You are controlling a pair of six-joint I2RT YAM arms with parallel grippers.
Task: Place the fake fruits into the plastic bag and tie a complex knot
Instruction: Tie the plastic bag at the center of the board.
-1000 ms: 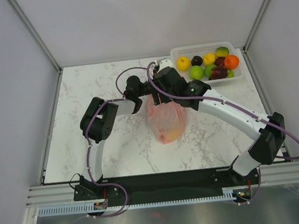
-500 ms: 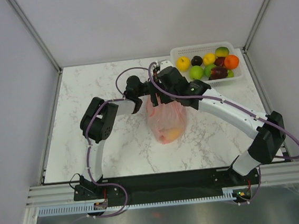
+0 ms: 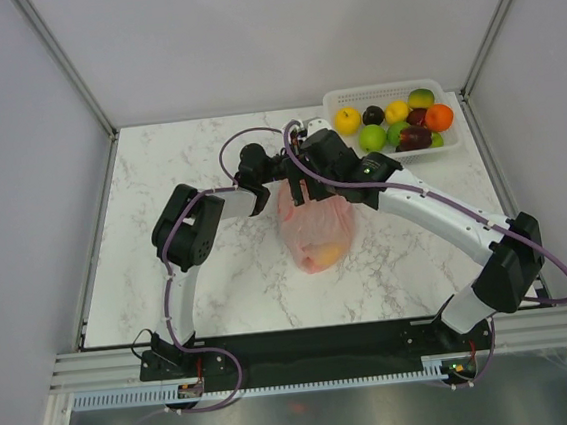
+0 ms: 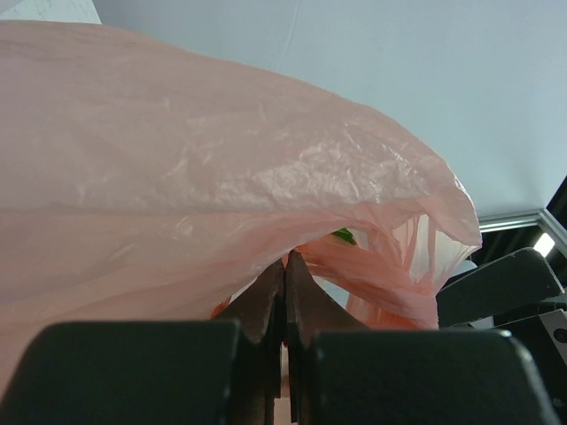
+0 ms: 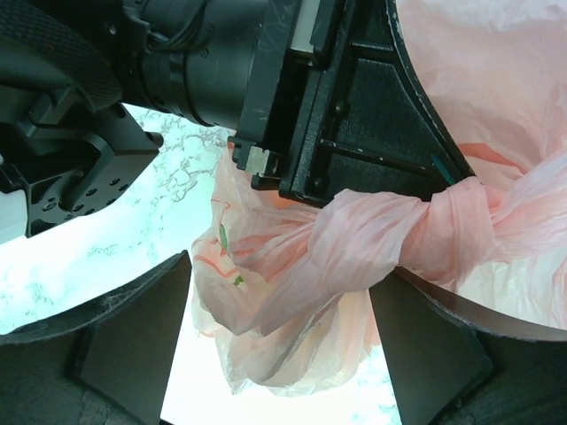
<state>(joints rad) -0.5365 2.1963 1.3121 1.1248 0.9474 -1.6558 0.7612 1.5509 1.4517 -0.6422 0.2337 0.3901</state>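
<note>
Pose: left arm [image 3: 189,227] folded at the elbow, black two-finger left gripper [image 4: 284,266] pinched fully together. White right arm [image 3: 444,212] stretched forward-left, right gripper [image 5: 283,345] fingers spread wide. Wrists nearly touching.

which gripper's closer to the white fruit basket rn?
Left. The left gripper is at the top of the plastic bag, on the white basket side; the right gripper is beyond it, open.

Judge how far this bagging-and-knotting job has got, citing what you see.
Not done yet: fruit shows through the plastic bag, and its neck is looped round the left gripper, not yet pulled into a tight knot. In hand: left jaws pinch the bag; right jaws stand open near the loop. Left: fake fruits lie in the basket.
</note>
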